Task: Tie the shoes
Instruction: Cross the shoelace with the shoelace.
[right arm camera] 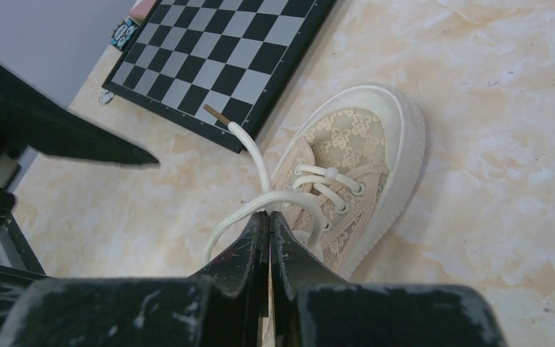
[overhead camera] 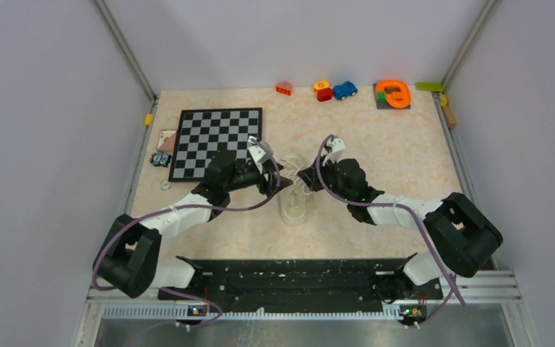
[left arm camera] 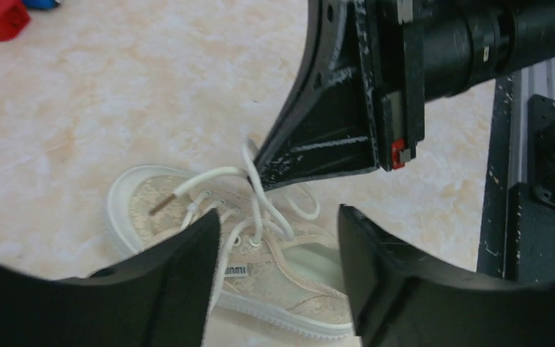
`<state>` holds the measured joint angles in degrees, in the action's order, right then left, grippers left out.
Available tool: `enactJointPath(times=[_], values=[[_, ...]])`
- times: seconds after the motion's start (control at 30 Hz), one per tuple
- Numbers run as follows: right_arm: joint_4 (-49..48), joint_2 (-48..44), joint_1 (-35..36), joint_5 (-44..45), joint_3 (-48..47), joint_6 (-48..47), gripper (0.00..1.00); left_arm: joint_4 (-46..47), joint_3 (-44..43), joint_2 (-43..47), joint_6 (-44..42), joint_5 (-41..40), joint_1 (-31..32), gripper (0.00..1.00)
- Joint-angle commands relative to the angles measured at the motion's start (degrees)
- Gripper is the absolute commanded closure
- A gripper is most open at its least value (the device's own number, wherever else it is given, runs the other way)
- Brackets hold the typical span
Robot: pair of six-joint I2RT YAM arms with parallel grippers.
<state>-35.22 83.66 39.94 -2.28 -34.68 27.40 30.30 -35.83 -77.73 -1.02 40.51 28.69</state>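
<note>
The cream sneaker (overhead camera: 293, 204) (left arm camera: 160, 204) (right arm camera: 354, 144) lies near the middle of the worktop (overhead camera: 397, 155), a little toward the near edge. It rests on its sole with the toe pointing at the far edge. Its white laces (left arm camera: 213, 173) (right arm camera: 259, 160) are loose. One strand rises from the eyelets in a loop, and its brown-tipped end sticks out over the toe (whether that tip touches anything cannot be told).

The right gripper (overhead camera: 306, 176) (left arm camera: 261, 168) (right arm camera: 269, 225) is clenched on the laces just above the tongue, its fingers pressed flat together with the strand pinched between them. The left gripper (overhead camera: 274, 178) (left arm camera: 278, 224) faces it from the other side, released, its jaws spread wide over the lacing and holding nothing.

Just beside the sneaker toward the left edge lies a chessboard (overhead camera: 217, 141) (right arm camera: 217, 50), with a few small bits along its left side. Along the far edge sit an orange brick (overhead camera: 284, 88), a red-and-yellow block (overhead camera: 323, 90) (left arm camera: 0, 16), a blue toy car (overhead camera: 345, 90) and an orange ring-shaped toy (overhead camera: 393, 94) toward the far right corner.
</note>
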Motion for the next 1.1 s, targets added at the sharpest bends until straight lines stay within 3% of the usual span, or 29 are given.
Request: enactJointPath(times=[0.0, 0.07, 0.17, 0.2, 0.33, 0.5, 0.6, 0.77, 0.9, 0.93, 1.07], values=[[-5.8, -2.8, 0.0, -2.5, 1.1, -2.9, 1.0, 4.1, 1.7, 6.1, 10.6, -9.9, -0.6, 0.28], [-6.8, -2.8, 0.0, -3.1, 1.5, -3.4, 1.0, 2.2, 0.6, 5.9, 16.4, -17.8, -0.7, 0.16], [-7.4, -2.5, 0.0, -3.5, 1.5, -3.9, 1.0, -10.1, -5.4, 5.3, 23.3, -26.6, -1.5, 0.09], [-7.3, -2.3, 0.0, -3.8, 1.3, -3.9, 1.0, -14.3, -6.9, 5.7, 24.2, -26.4, -2.0, 0.08], [-7.0, -2.1, 0.0, -4.0, 0.8, -4.1, 1.0, -10.7, -6.0, 5.6, 30.9, -24.7, -2.1, 0.08], [-6.6, -2.1, 0.0, -4.2, 0.7, -4.5, 1.0, -12.5, -8.2, 1.1, 45.7, -20.8, -1.6, 0.26], [-7.0, -2.3, 0.0, -4.3, 1.2, -4.6, 1.0, -8.6, -7.1, -0.8, 52.2, -19.4, -1.2, 0.26], [-6.7, -2.8, 0.3, -5.1, 1.2, -5.2, 1.0, -8.3, -7.7, -2.5, 53.1, -22.2, -0.8, 0.27], [-6.8, -3.3, 0.6, -5.0, 1.5, -5.9, 1.0, -8.2, -10.1, -5.3, 53.1, -21.3, -0.8, 0.34], [-6.9, -3.4, 0.6, -5.0, 1.7, -5.9, 1.0, -7.8, -10.5, -6.1, 53.2, -20.9, -0.7, 0.38], [-7.5, -3.5, 0.7, -5.5, 2.2, -6.0, 1.0, -6.5, -11.9, -8.6, 53.0, -20.4, -0.4, 0.68]])
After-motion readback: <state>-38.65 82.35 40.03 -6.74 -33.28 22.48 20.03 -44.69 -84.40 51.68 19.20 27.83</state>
